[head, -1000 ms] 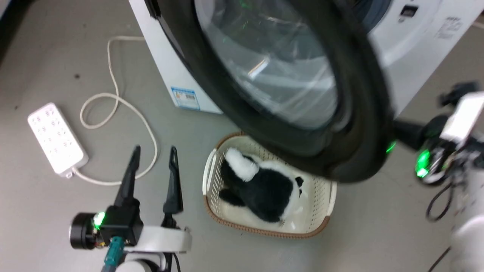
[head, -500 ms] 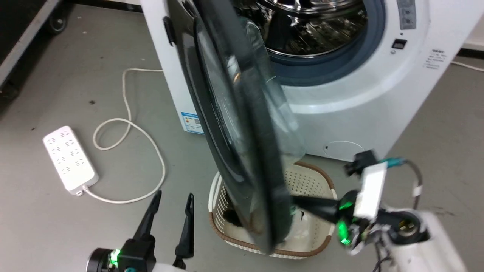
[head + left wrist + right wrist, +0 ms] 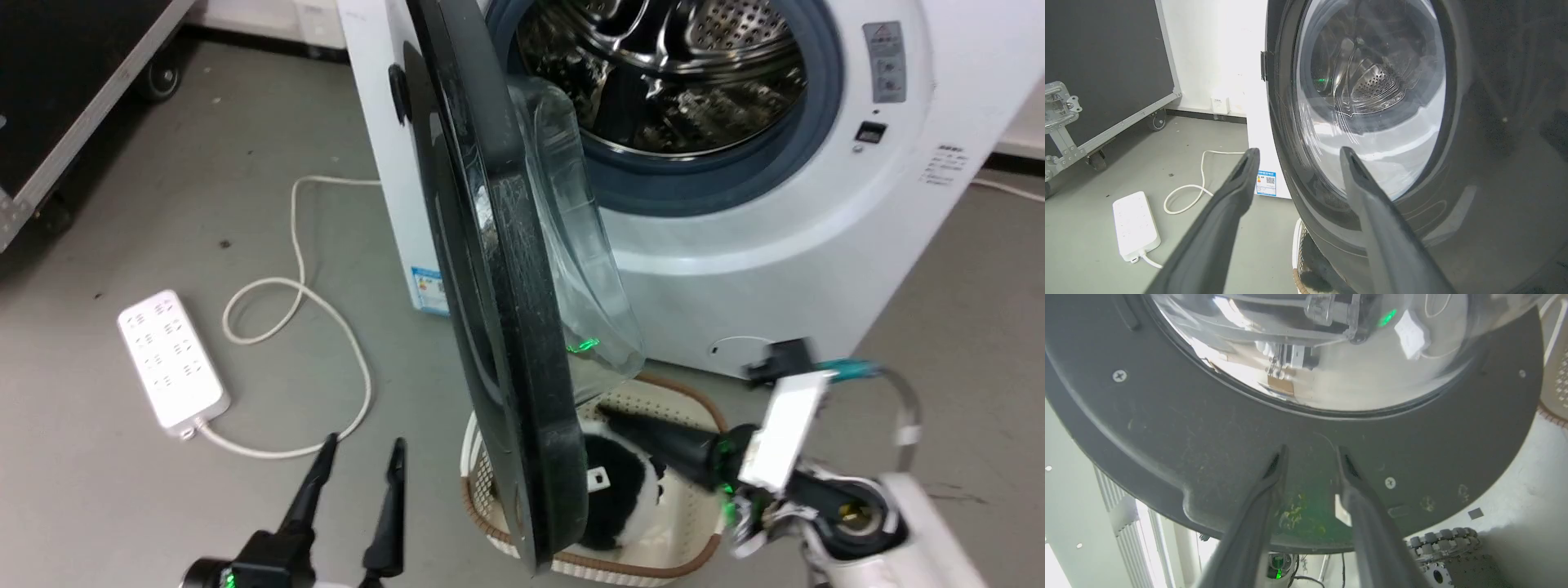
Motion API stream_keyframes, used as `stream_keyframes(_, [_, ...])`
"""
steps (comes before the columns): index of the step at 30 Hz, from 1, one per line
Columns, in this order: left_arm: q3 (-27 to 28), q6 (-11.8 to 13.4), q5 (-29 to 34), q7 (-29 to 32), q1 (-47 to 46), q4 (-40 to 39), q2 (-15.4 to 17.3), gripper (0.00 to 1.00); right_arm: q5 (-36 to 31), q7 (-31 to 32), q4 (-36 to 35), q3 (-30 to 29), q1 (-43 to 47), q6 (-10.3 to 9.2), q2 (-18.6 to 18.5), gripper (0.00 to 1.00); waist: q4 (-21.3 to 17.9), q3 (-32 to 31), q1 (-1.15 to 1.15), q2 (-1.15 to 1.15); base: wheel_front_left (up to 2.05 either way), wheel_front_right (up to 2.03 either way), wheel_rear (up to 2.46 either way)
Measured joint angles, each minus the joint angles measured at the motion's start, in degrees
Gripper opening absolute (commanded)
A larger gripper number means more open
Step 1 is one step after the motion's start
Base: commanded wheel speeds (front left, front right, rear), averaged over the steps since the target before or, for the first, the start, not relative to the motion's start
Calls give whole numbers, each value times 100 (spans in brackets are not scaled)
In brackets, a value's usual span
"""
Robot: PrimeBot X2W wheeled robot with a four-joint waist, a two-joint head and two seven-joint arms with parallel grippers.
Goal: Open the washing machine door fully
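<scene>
Head view shows the washing machine door edge-on, swung out from the drum above a basket. The right gripper, 2 fingers spread, points at its inner rim. The left gripper hangs released nearby.

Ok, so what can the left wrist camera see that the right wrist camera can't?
Left wrist view: the shiny outer face of the washing machine door, with the metal drum seen through it, plus a white power strip, its cable and a black wheeled case on the floor.
Right wrist view: the door's dull inner side with screws, and its glass bowl bulging toward the camera.
Both: the door, and each arm's own open fingers, the left gripper and the right gripper.
</scene>
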Motion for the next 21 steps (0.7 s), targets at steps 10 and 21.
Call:
stream_keyframes(10, [489,-11,-246,0,64,-10,-4,100,-3381,-3132,-2004,-16,381,1,-1233,100,-508,-48,1,0,0,0,0])
stream_keyframes(21, [932,-224,-254,0,83,-49,-3,100,-6892,-5825,-2189,-793,1846,1,-898,100,-987,-57,1,0,0,0,0])
